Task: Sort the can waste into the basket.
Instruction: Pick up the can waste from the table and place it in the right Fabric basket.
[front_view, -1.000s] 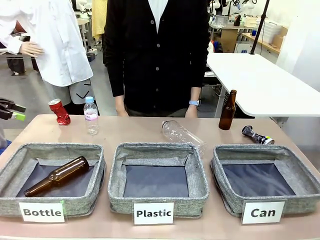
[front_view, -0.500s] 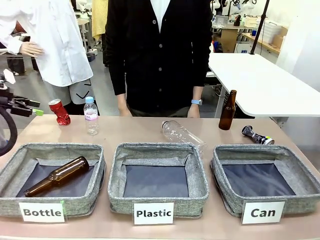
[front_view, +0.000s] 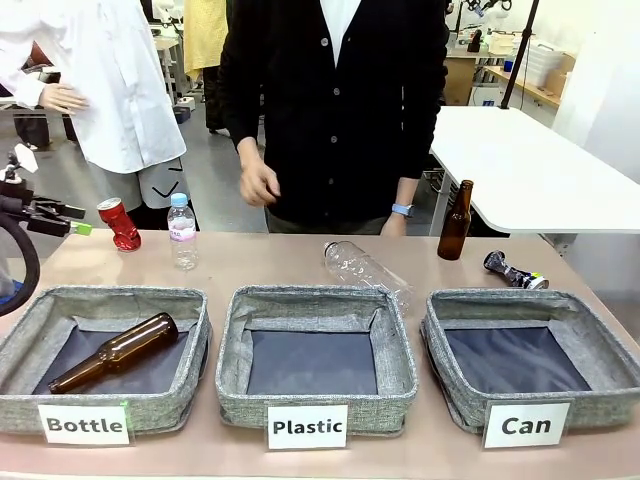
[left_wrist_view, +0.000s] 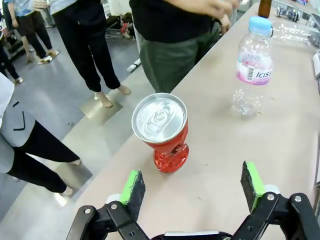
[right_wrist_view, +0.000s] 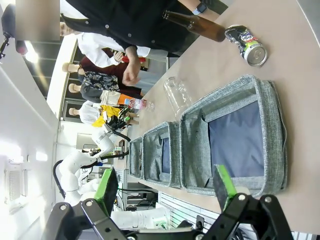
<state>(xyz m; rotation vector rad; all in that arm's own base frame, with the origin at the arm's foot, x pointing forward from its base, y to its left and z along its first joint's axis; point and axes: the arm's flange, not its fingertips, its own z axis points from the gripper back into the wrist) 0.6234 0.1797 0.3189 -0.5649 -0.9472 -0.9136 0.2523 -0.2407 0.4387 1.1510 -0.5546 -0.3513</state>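
With the left gripper (left_wrist_view: 192, 185) poised just short of the red can (left_wrist_view: 162, 132), its fingers spread wide and empty, a sound grasp calls for centring the crumpled waist between the green pads (left_wrist_view: 131, 186). The thin, glossy metal looks light and top-heavy on the smooth table (left_wrist_view: 285, 150). The dark can (front_view: 514, 271) lies on its side behind the soft grey fabric basket (front_view: 600, 345) labelled "Can". The right gripper (right_wrist_view: 166, 187) is likewise released.

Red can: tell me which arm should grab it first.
Left. The left tool, open, faces the red can close ahead with nothing between; the right tool points at the Can basket, far from that can.
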